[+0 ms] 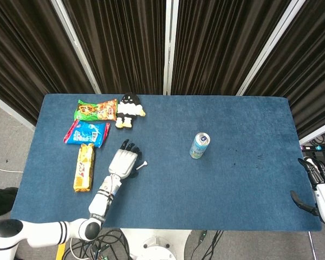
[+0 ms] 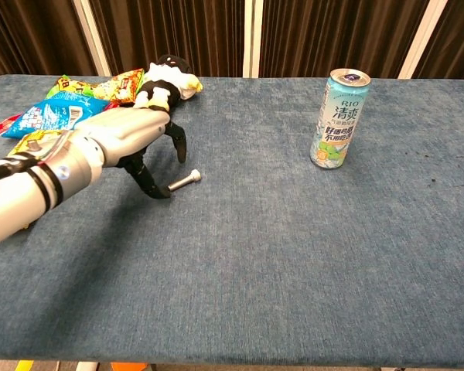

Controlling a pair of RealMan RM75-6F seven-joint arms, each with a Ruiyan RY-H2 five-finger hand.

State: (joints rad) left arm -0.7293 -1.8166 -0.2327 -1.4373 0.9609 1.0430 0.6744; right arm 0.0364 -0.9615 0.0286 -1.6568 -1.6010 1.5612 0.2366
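Chest view: left robot hand [image 2: 131,139] hovers over the blue bench [image 2: 294,255], fingers spread and curved, grasping nothing. Small bolt [image 2: 185,181] lies just right of its fingertips [image 2: 161,192] (nearly touching), long axis slanting up to the right. Right robot hand [image 1: 318,187], released, sits well apart at the bench's edge.
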